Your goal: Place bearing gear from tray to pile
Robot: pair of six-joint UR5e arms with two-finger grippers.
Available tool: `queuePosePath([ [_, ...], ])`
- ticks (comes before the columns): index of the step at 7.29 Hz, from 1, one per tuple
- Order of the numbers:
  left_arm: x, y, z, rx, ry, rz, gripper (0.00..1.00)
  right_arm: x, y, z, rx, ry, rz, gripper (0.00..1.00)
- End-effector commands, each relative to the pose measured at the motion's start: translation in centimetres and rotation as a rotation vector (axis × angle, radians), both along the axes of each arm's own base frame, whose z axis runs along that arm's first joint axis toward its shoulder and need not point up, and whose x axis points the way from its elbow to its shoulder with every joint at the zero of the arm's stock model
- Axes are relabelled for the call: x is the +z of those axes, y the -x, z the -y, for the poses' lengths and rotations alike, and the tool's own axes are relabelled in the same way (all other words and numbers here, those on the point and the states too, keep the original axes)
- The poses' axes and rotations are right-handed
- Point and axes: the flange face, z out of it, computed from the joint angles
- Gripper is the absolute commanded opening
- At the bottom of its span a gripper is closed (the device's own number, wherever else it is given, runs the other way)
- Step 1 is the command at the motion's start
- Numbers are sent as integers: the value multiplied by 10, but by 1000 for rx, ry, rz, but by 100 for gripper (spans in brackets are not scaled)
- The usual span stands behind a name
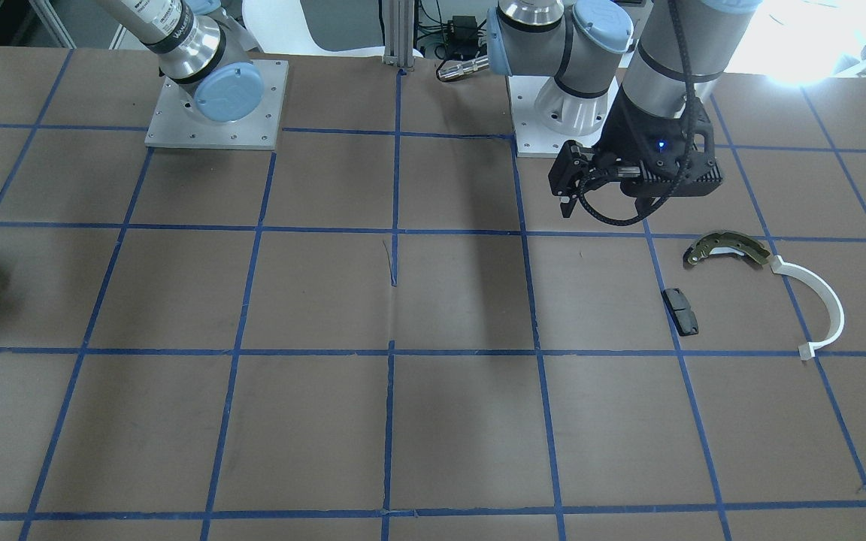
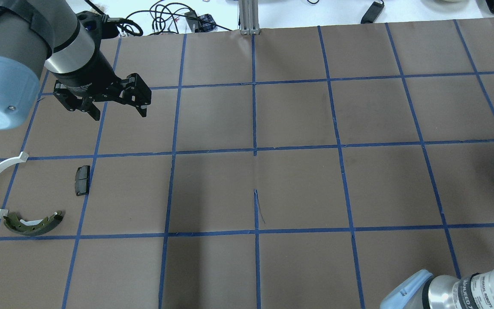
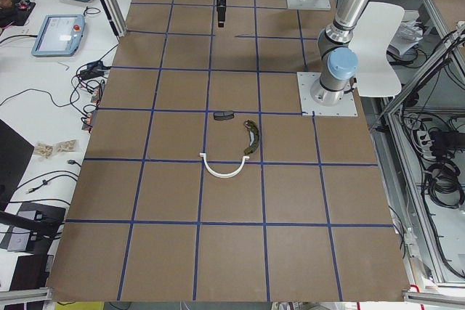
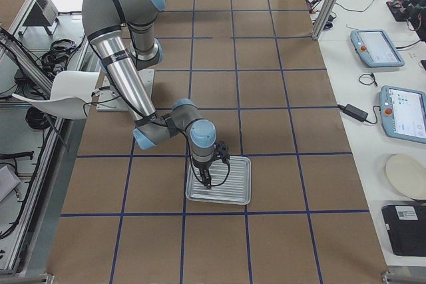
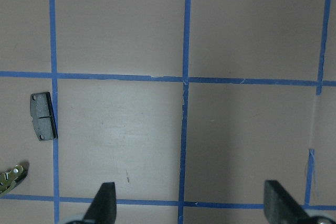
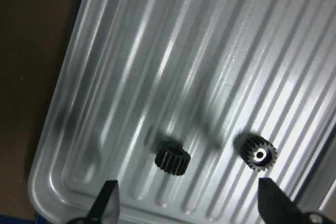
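The tray (image 6: pixel 157 51) is ribbed silver-grey, the gears (image 6: pixel 173 161) black, the table (image 1: pixel 328 300) brown with blue gridlines (image 1: pixel 177 351).

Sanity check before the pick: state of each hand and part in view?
left hand: open, empty, above the table.
right hand: open, empty, over the tray.
tray: holds two gears.
all-black gear: loose in tray, not gripped.
silver-bore gear: loose in tray, bore toward camera, not gripped.
brake shoe: lying on table.
white half-ring: lying flat beside the shoe.
black pad: lying flat, apart from both.
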Motion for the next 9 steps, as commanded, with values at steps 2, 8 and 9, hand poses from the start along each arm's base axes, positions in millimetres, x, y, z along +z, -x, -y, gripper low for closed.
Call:
queuePosePath([
  [2, 1, 0, 0, 0, 1, 0, 100, -3, -3, 0, 4, 7, 15, 53],
  [8, 1, 0, 1, 0, 11, 0, 100, -3, -4, 0, 6, 5, 36, 23],
  [9, 1, 0, 1, -2, 12, 0, 100, -3, -4, 0, 6, 4, 37, 18],
])
